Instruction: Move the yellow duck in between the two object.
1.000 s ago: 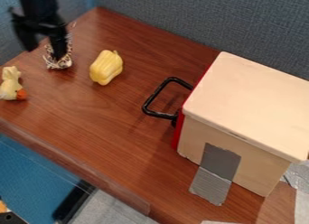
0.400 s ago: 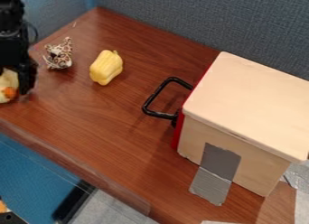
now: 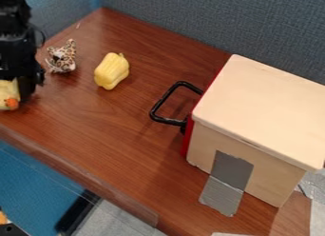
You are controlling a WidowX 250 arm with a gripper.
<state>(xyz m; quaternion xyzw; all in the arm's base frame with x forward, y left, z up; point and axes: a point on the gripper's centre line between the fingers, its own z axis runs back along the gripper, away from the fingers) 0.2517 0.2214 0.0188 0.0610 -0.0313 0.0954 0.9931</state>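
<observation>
Yellow with an orange beak, the duck (image 3: 7,91) shows directly below the black gripper (image 3: 20,75), which hangs at the left edge of our view and hides part of the toy. We cannot tell whether the gripper is spread, pressed together or pinching the duck. Just beside the gripper, up and to its right, we see the leopard-print toy (image 3: 62,58). Farther to the gripper's right, near that toy but apart from it, we find the yellow bell pepper (image 3: 111,71). Duck, toy and pepper are all on the gripper's side of the reddish-brown wood-grain tabletop (image 3: 120,130).

Well apart from the gripper, to its right, we see the pale wooden box (image 3: 266,106) with a red edge. Its black loop handle (image 3: 166,98) points back toward the gripper's side, and grey tape (image 3: 227,182) runs from the box's wall down onto the tabletop.
</observation>
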